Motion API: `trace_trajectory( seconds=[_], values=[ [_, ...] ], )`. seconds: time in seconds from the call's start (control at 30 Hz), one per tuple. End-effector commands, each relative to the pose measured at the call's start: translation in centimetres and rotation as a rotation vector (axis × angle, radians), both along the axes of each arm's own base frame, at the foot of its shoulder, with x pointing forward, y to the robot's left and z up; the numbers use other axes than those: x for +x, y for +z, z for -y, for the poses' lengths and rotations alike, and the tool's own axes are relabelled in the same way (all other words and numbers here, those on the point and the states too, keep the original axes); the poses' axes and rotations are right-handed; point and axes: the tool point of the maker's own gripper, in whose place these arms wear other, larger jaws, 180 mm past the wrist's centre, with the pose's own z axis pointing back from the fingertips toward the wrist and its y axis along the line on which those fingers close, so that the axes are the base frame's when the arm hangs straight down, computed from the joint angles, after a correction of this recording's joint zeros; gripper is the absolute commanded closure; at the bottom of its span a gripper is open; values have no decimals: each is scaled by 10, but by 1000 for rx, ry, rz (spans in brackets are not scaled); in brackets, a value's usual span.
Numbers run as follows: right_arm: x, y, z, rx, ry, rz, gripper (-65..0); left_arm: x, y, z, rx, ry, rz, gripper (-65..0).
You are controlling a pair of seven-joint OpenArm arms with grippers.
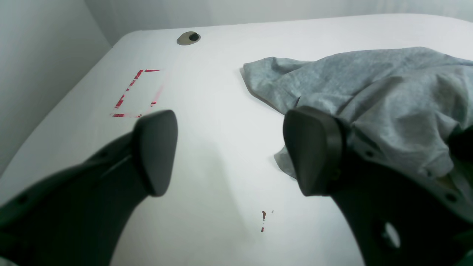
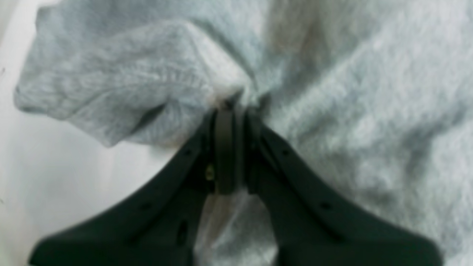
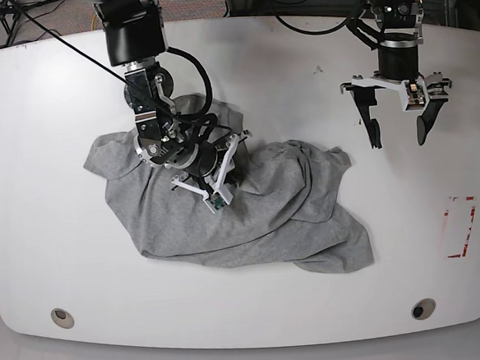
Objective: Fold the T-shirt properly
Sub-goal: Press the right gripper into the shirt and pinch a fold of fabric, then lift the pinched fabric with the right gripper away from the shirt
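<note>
The heather-grey T-shirt (image 3: 251,216) lies crumpled left of the white table's middle; no lettering shows. My right gripper (image 3: 227,174) presses down into its upper middle. In the right wrist view that gripper (image 2: 236,107) is shut on a pinched ridge of the T-shirt (image 2: 332,92), the cloth bunching at the fingertips. My left gripper (image 3: 400,136) hangs open over bare table to the shirt's right, apart from it. In the left wrist view its fingers (image 1: 155,151) stand wide apart with nothing between them, and the T-shirt (image 1: 369,85) is heaped beyond the right-hand finger.
A red tape rectangle (image 3: 462,226) marks the table near its right edge, also in the left wrist view (image 1: 135,92). Round holes sit near the front corners (image 3: 62,317) (image 3: 422,309). Cables run behind the table's far edge.
</note>
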Motion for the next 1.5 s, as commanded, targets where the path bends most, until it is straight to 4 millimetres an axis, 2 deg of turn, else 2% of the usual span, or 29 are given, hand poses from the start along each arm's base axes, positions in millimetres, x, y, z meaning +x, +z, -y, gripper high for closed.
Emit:
trace_trajectory(
  seconds=[0.0, 0.17, 0.9, 1.47],
  values=[
    [11, 18, -3, 21, 1, 55, -62, 1, 13, -1, 8, 0, 48, -461],
    [11, 25, -1, 21, 0, 75, -79, 1, 13, 0, 6, -2, 47, -463],
    [-17, 59, 3, 39, -11, 175, -30, 5, 13, -2, 13, 2, 50, -459],
    [-21, 80, 15, 15, -6, 246, -30, 9, 8, 0, 9, -8, 44, -459]
  ],
)
